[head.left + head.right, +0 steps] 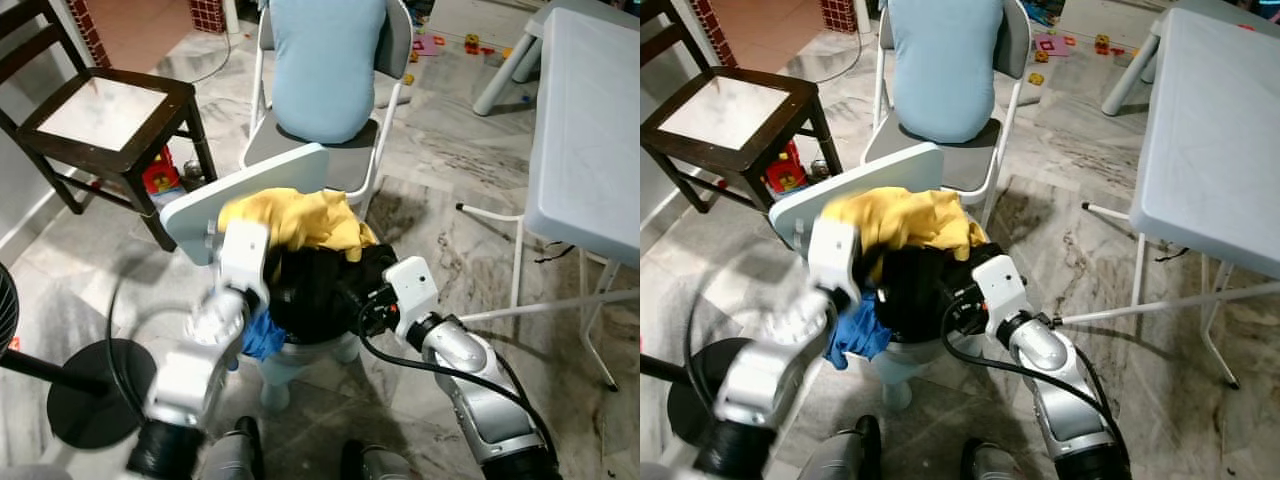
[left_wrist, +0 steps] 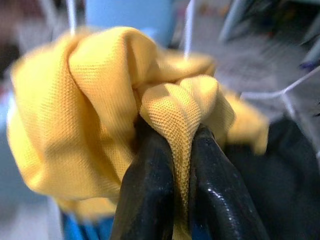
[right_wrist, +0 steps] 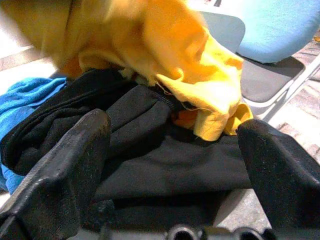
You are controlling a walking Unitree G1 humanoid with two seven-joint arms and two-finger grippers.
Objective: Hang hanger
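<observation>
A: What's nearest the robot?
B: A pile of clothes on a small pale seat (image 1: pixel 200 205). The left gripper (image 2: pixel 182 145) has its fingers pinched tight on a fold of the yellow garment (image 1: pixel 300 220), on top of the pile.
A: And the right gripper (image 3: pixel 175 150)?
B: Fingers spread wide, hovering at the black garment (image 1: pixel 320 290), gripping nothing. A blue cloth (image 1: pixel 860 335) hangs out beneath, on the left.
A: The hanger?
B: I can't make one out.
A: Beyond?
B: A folding chair (image 1: pixel 385 60) with a light blue cushion (image 1: pixel 325 60) stands just behind the pile. Dark wooden chair (image 1: pixel 110 115) on the left, white table (image 1: pixel 590 130) on the right, toys (image 1: pixel 470 43) scattered farther off.
</observation>
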